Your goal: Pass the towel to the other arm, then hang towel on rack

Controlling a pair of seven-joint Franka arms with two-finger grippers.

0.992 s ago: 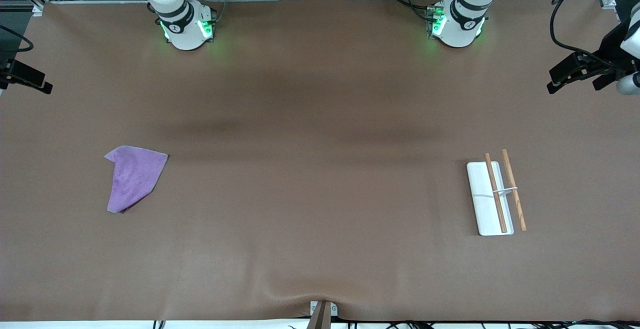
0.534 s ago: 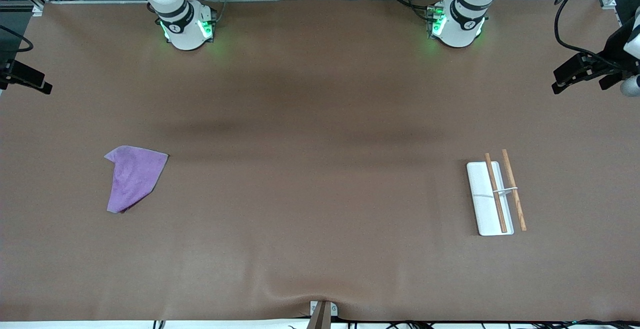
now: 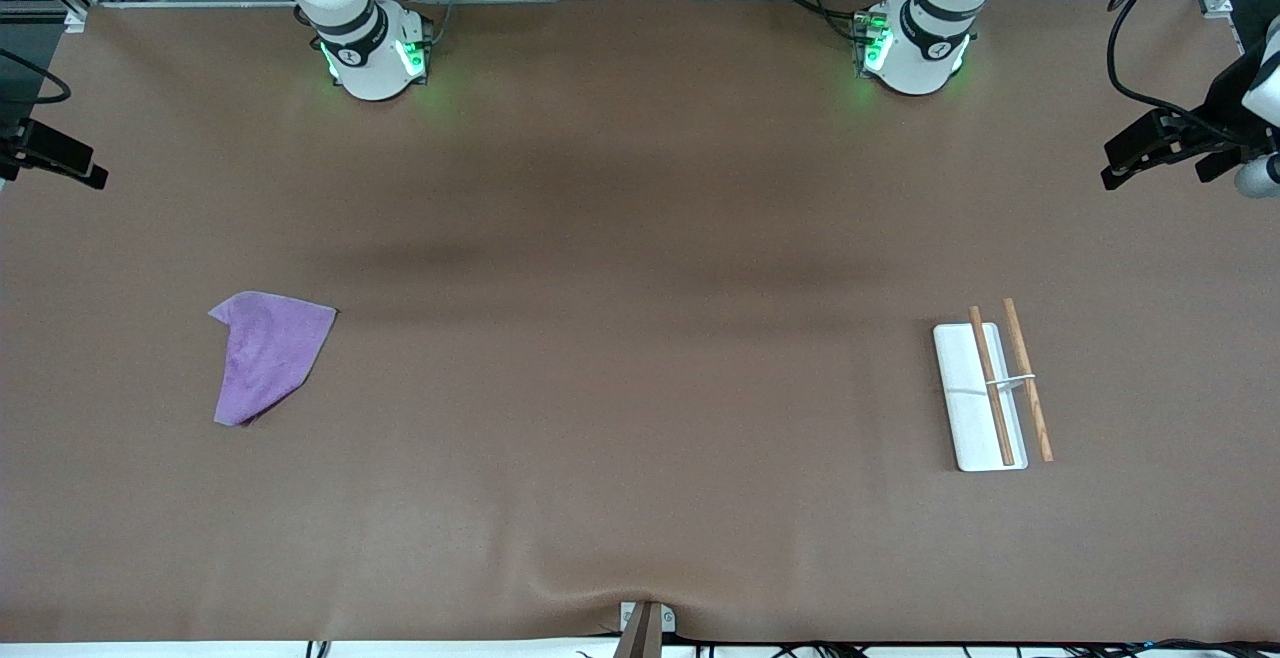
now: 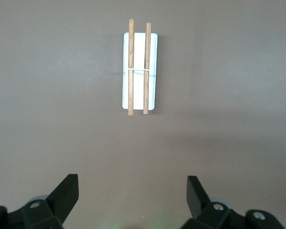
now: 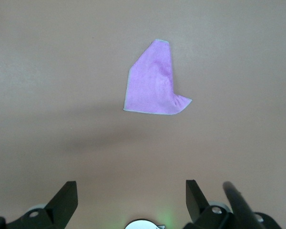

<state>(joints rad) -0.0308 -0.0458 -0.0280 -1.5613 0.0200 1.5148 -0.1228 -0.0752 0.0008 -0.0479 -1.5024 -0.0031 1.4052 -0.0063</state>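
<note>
Left gripper [image 4: 132, 195], jaws wide and empty, hangs high above the rack [image 4: 139, 67]; right gripper [image 5: 131, 195], equally wide, high above the lilac towel [image 5: 154, 81].

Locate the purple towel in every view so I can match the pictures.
Front view: the lilac-purple fuzzy cloth towel lies flat on the brown table cover, toward the right arm's end.
Right wrist view: the towel lies on the cover, ahead of the open right pincer.
Left wrist view: not in it.
Shared landmark: the brown table cover.
</note>
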